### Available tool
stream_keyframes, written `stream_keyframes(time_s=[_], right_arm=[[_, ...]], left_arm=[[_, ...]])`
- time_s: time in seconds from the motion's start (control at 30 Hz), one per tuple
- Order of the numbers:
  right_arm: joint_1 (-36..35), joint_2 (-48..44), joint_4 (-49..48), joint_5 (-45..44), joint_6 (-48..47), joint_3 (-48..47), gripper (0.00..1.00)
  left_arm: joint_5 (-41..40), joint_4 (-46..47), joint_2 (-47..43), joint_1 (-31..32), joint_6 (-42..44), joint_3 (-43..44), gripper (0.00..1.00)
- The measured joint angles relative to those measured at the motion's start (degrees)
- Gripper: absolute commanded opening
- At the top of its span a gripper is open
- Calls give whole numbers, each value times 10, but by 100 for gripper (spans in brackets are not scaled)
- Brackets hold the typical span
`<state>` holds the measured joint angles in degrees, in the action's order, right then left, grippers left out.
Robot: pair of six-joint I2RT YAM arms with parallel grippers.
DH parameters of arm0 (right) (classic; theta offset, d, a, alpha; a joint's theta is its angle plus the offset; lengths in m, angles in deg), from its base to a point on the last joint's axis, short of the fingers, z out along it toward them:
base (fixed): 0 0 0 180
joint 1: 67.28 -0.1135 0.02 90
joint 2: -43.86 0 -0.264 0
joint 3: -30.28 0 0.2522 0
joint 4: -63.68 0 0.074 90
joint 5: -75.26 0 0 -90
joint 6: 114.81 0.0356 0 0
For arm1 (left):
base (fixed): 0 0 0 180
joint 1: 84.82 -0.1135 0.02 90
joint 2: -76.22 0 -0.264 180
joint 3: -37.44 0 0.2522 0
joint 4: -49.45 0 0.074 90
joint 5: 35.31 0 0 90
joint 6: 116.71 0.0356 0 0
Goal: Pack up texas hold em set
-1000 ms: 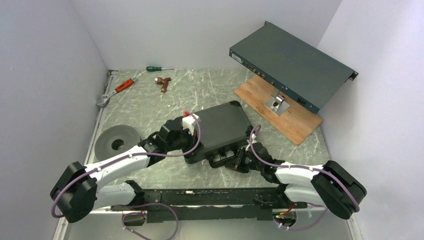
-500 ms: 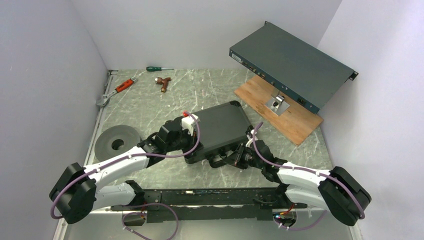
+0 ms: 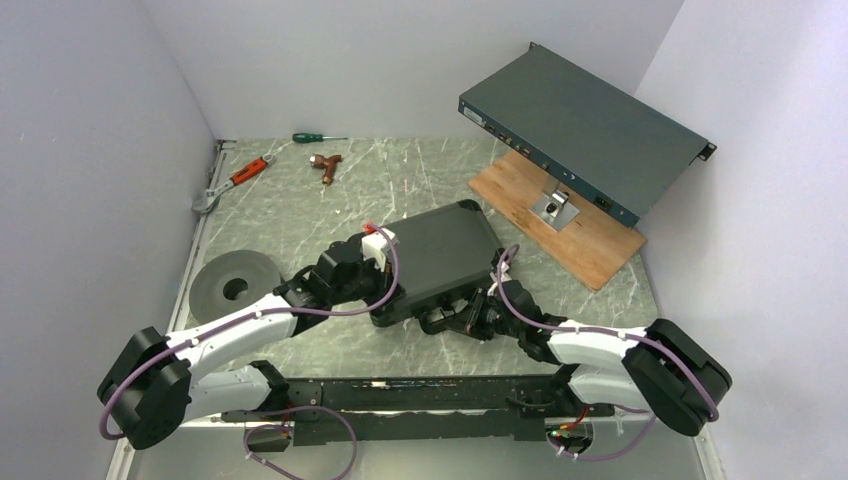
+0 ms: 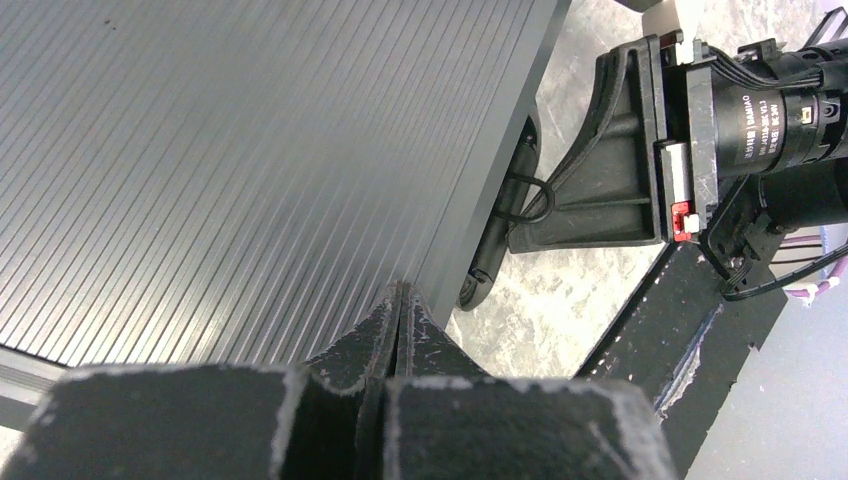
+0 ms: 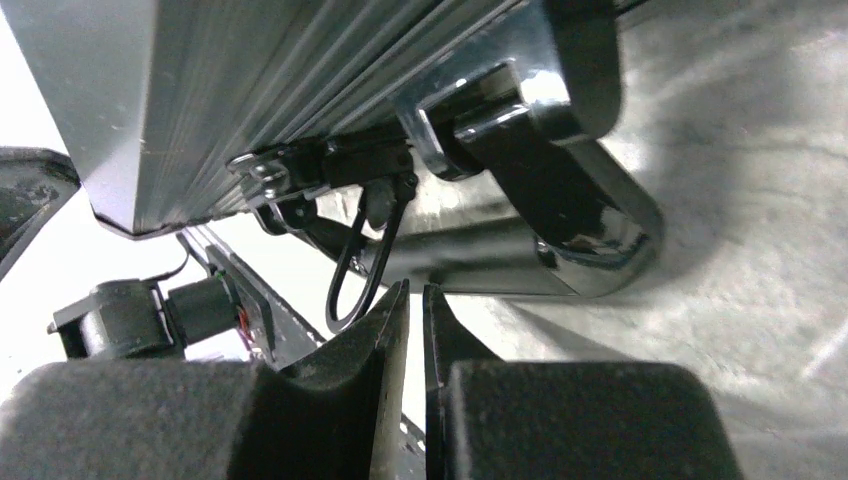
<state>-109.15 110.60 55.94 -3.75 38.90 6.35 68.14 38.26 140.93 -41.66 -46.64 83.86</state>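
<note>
The black case [image 3: 440, 262] lies shut in the middle of the marbled table [image 3: 290, 205], its contents hidden. The left wrist view shows its finely ribbed lid, with the left tool [image 4: 398, 300] pressed together at the lid's edge. The right wrist view shows a glossy handle [image 5: 560, 215] and a wire latch [image 5: 362, 262] above the right tool [image 5: 415, 300], whose fingers are also together.

Black ribbed hard case [image 3: 440, 262] closed, flat on table centre, handle [image 5: 560, 215] near side.
</note>
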Motion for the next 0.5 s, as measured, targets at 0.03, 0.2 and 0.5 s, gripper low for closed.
stream_keyframes(time_s=[0.03, 0.2, 0.5], right_arm=[[-1, 9, 0, 2, 0, -7, 13], [-2, 34, -16, 0, 0, -35, 13], [-2, 18, -20, -22, -23, -72, 13]], left_arm=[[-2, 0, -1, 0, -1, -1, 0], [-13, -2, -7, -1, -3, -3, 0], [-18, -4, -16, -1, -4, -9, 0]])
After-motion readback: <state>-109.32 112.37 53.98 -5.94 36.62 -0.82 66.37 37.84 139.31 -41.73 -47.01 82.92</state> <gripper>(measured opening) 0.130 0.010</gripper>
